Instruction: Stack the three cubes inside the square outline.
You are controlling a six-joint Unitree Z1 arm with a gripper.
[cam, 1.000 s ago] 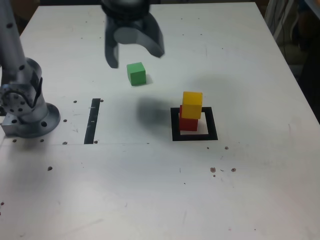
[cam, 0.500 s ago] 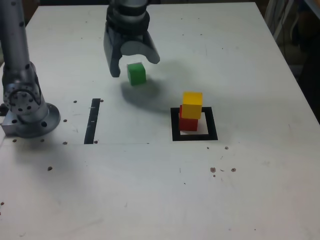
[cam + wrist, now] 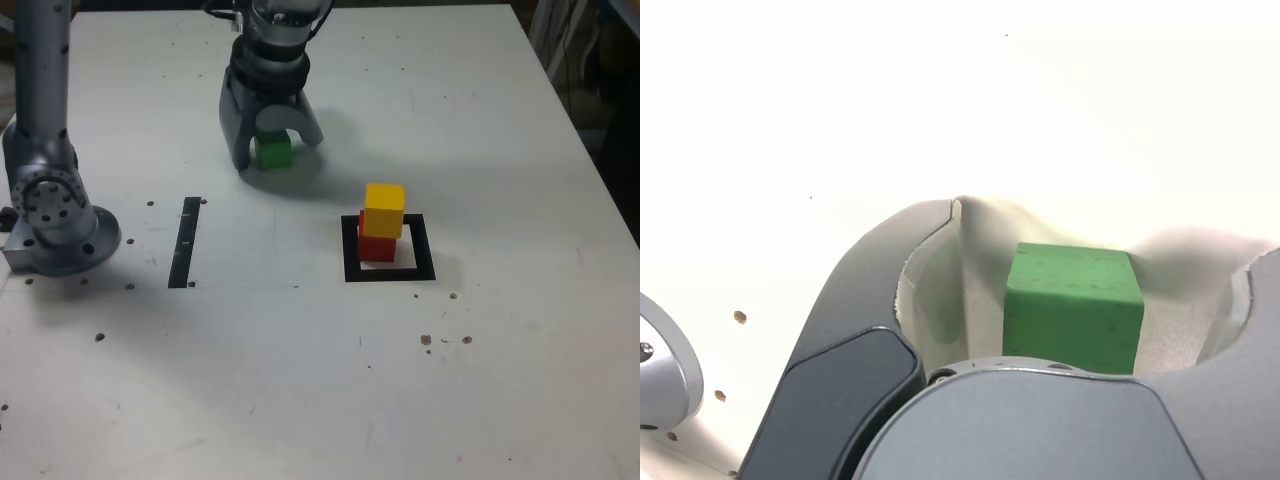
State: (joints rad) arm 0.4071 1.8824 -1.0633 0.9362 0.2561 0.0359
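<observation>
Gripper (image 3: 277, 150) is spread wide around the green cube (image 3: 272, 151), not squeezing it. Cube sits on the table (image 3: 480, 380); yellow cube (image 3: 385, 210) tops red cube (image 3: 376, 245) inside the square outline (image 3: 350, 250).

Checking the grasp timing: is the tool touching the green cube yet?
Apart: the wrist view shows white table between the green cube and each open jaw of the tool.
</observation>
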